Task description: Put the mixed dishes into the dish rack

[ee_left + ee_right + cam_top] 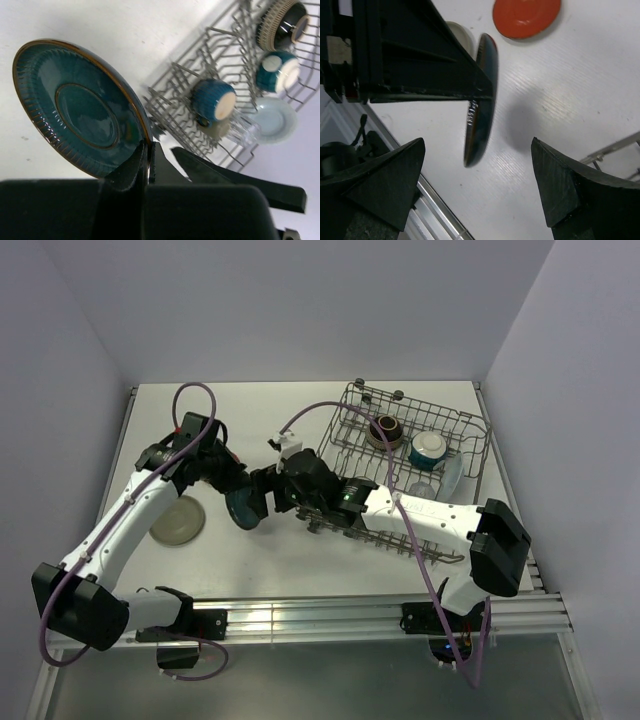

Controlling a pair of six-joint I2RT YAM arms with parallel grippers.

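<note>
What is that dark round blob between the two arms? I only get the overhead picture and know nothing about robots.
Observer: It is a dark teal plate with a ribbed, brown-edged rim. The left gripper is shut on its edge and holds it above the table.
Operator: Is the other arm holding it too?
Observer: No. Its wrist camera shows the right gripper wide open, straddling the plate without touching it.
Operator: Any dishes I'm missing?
Observer: A red-orange plate lies flat on the table, beyond the held one.
</note>
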